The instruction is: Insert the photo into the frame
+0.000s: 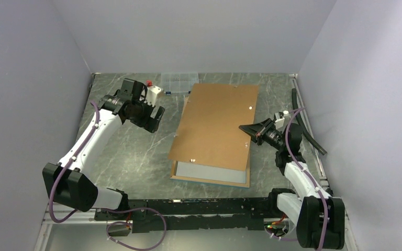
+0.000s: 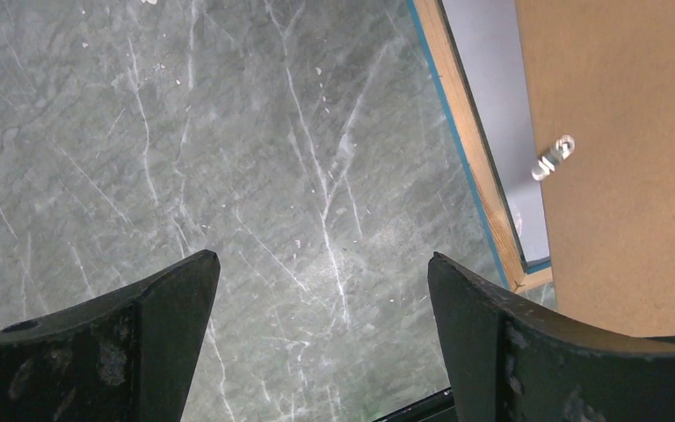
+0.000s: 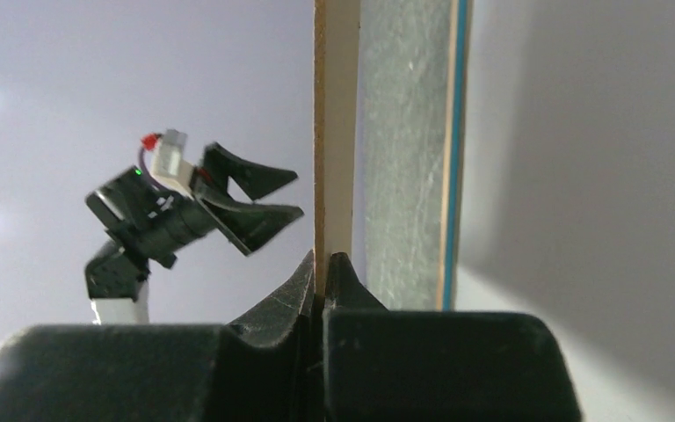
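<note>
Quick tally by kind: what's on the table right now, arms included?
Brown backing board: 1
Frame: 1
Clear compartment box: 1
Black bar along the right edge: 1
Robot arms: 2 (left arm, right arm)
Total: 6

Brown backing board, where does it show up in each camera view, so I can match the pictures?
Top external: the brown backing board fills the centre, over the frame, its right edge in the right claw.
Left wrist: the board fills the right side, a small clip on it.
Right wrist: the board is edge-on, a thin vertical strip at centre, pinched by the claw.
Shared landmark: the frame's blue-edged rim, in all three views.
</note>
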Action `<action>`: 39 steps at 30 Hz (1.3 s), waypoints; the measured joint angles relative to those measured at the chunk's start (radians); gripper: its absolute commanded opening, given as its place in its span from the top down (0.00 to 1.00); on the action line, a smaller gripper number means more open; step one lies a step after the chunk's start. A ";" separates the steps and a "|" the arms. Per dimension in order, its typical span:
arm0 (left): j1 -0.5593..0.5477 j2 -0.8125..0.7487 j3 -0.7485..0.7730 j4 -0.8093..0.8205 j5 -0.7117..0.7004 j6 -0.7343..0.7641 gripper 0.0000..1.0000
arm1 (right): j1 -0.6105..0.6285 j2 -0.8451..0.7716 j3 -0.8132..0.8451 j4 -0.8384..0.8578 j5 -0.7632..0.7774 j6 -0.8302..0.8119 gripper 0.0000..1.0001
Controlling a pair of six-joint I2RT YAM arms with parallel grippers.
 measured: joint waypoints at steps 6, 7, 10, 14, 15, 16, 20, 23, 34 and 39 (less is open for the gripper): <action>0.000 0.025 0.000 0.017 0.000 0.002 0.05 | -0.043 -0.032 -0.002 -0.173 -0.098 -0.152 1.00; 0.000 0.031 0.000 0.019 0.000 0.002 0.05 | -0.047 -0.032 -0.002 -0.193 -0.106 -0.171 1.00; 0.000 0.047 -0.006 0.026 -0.001 0.002 0.05 | -0.060 -0.026 -0.002 -0.244 -0.124 -0.222 1.00; 0.000 0.054 -0.023 0.029 -0.001 0.002 0.05 | -0.077 -0.001 -0.002 -0.271 -0.133 -0.267 1.00; 0.000 0.054 -0.027 0.031 -0.001 0.002 0.05 | -0.080 0.005 -0.002 -0.273 -0.132 -0.274 1.00; 0.000 0.054 -0.029 0.030 -0.001 0.002 0.05 | -0.084 0.011 -0.002 -0.274 -0.133 -0.280 1.00; 0.000 0.056 -0.031 0.036 -0.001 0.002 0.05 | -0.087 0.041 -0.002 -0.267 -0.134 -0.290 1.00; 0.000 0.058 -0.032 0.045 0.000 0.002 0.05 | -0.087 0.073 -0.002 -0.250 -0.135 -0.290 1.00; 0.000 0.093 -0.032 0.065 0.000 0.002 0.05 | -0.087 0.172 0.014 -0.188 -0.134 -0.311 1.00; 0.000 0.093 -0.032 0.066 0.000 0.004 0.05 | -0.087 0.193 0.057 -0.194 -0.130 -0.355 1.00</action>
